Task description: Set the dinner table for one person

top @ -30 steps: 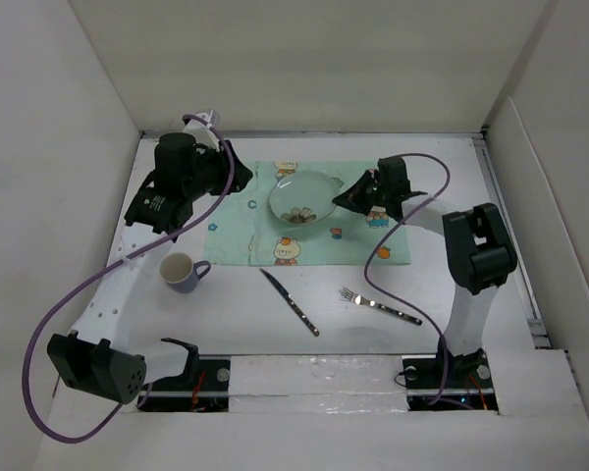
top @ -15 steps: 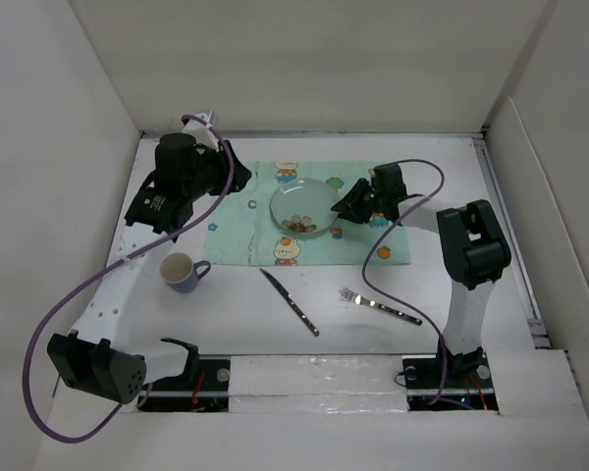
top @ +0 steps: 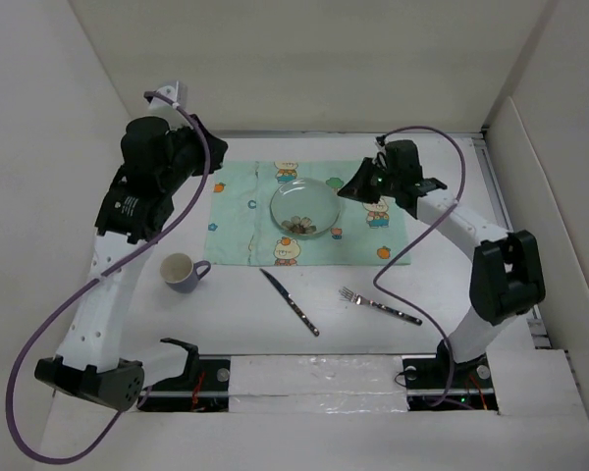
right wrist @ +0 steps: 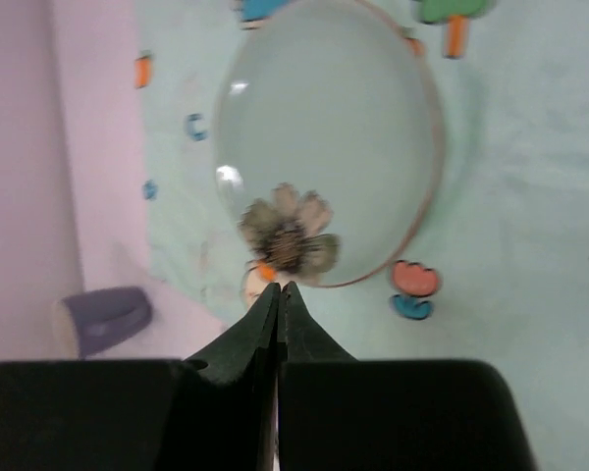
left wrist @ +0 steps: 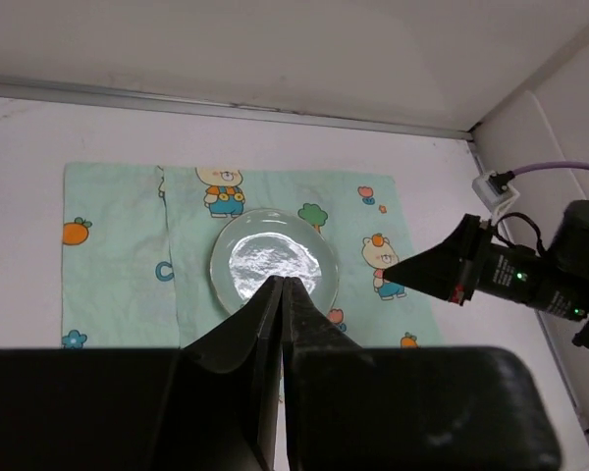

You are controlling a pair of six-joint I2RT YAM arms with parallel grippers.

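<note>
We see the white counter (top: 240, 299) filling the floor of the walled enclosure, under everything else. A mint placemat (top: 245, 221) lies at its far middle, with a clear glass plate (top: 304, 208) on the mat's centre. The left gripper (left wrist: 281, 285) has its fingers pressed together with nothing between them. It is raised over the far-left side, pointing toward the plate. The right gripper (right wrist: 278, 289) is also closed and empty, above the mat just right of the plate. A pale purple cup (top: 181, 272) sits off the mat at near left, handle to the right. The knife (top: 291, 302) and fork (top: 381, 306) lie on bare counter in front of the mat, knife left of fork, apart.
</note>
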